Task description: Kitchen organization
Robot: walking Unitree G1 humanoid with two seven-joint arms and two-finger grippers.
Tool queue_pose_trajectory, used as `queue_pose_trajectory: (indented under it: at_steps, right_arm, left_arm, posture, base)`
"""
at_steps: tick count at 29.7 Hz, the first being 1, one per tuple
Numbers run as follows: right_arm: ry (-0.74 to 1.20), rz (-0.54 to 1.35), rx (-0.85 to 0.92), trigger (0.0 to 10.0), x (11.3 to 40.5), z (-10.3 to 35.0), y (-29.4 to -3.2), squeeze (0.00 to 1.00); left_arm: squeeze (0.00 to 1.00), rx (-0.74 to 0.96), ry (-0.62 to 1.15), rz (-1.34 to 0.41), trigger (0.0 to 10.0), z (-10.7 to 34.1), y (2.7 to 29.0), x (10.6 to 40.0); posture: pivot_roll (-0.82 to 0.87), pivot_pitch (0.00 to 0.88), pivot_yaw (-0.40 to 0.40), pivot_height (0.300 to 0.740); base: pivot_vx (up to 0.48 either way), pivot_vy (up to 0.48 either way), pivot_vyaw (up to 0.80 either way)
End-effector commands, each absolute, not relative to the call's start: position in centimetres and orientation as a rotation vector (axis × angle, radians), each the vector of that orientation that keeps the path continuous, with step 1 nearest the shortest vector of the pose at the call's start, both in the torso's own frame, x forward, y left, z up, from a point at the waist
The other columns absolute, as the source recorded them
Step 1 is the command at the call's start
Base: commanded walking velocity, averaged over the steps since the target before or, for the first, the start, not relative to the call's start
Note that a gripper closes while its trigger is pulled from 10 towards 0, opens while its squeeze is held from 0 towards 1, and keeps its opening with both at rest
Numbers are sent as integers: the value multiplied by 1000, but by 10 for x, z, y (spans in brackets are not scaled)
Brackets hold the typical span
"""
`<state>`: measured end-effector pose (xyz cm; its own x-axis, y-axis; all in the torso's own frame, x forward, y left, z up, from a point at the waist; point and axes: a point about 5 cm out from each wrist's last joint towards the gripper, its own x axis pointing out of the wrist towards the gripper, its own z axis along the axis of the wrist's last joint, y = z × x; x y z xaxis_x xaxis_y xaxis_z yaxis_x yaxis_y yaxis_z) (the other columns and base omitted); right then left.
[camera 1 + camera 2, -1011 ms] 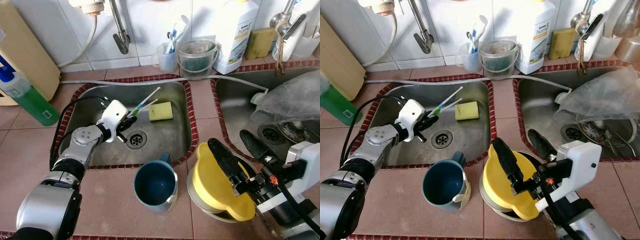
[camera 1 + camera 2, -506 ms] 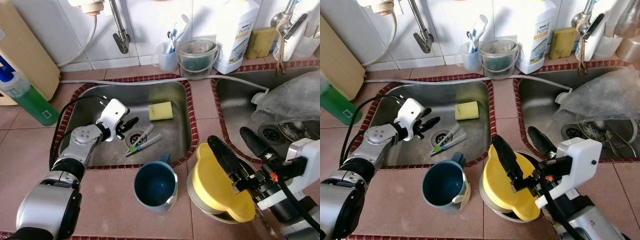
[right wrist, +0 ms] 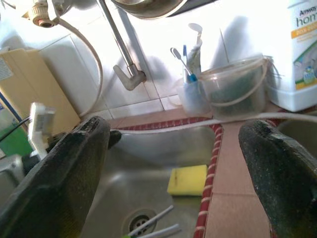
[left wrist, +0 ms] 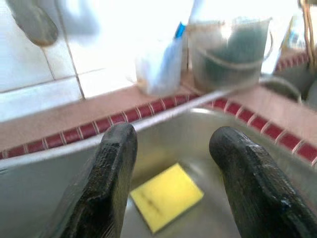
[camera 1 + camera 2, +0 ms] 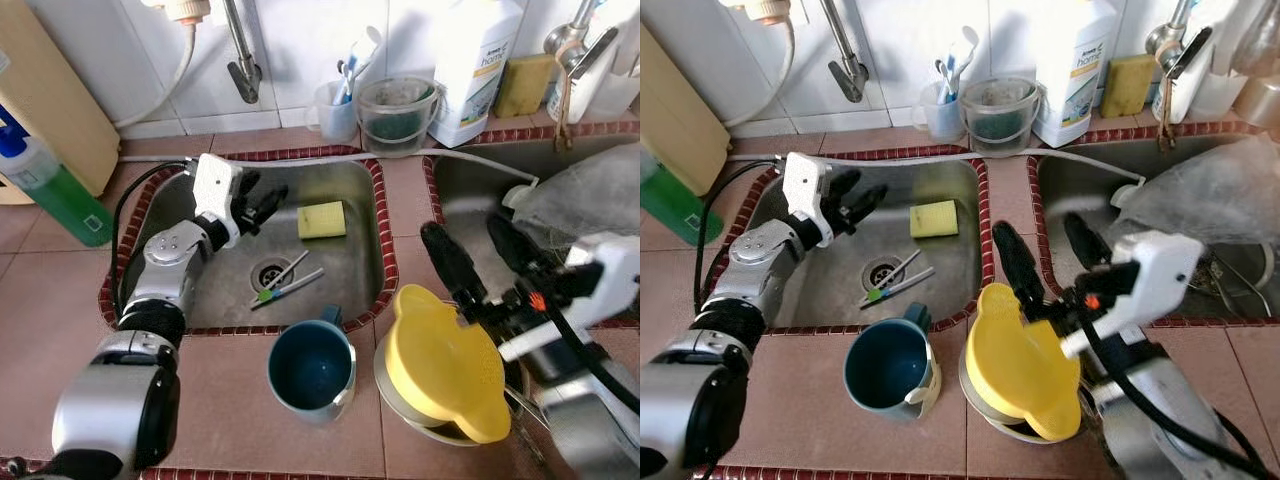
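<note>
Two toothbrushes lie on the bottom of the left sink, beside the drain. A yellow sponge rests further back in the same sink. My left gripper hovers open over the sink's back left part, with nothing in it; the left wrist view looks past its fingertips at the sponge. A blue mug stands on the front counter next to a yellow lid that sits on a bowl. My right gripper is open and raised just behind the lid, holding nothing.
Along the back wall stand a cup of toothbrushes, a clear bucket and a white detergent bottle. A green bottle stands at the left. The tap hangs over the left sink. A plastic bag lies in the right sink.
The left gripper let the toothbrushes go; they fell by the drain, and it has risen toward the sink's back. The right gripper has moved back from above the yellow lid.
</note>
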<state>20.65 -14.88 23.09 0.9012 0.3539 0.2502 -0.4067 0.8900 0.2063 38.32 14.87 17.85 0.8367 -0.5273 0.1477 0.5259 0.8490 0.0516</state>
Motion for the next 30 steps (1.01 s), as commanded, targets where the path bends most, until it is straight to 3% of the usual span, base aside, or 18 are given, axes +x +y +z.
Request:
queue_pose_trajectory:
  at_steps: [1,11,19,30]
  right_arm:
    - [-219,405,256,10000,211,230,-147,0]
    - [-336,481,223,10000,264,250,-133,0]
    - [-349,560,198,10000,282,249,-120,0]
    - [-404,387,108,10000,299,233,-120,0]
  left_arm:
    - [0,-27,-179,-513,10000,181,156,381]
    - [0,-81,-324,-377,10000,210,164,361]
    - [0,-66,-356,-347,10000,219,165,338]
    - [0,-130,-336,-245,10000,204,149,309]
  posture:
    - [-213,119,108,740]
    - [-44,74,14,740]
    - [44,55,-42,740]
    - [20,12,-51,740]
  base:
    - [0,0,0]
    - [0,0,0]
    - [0,0,0]
    - [0,0,0]
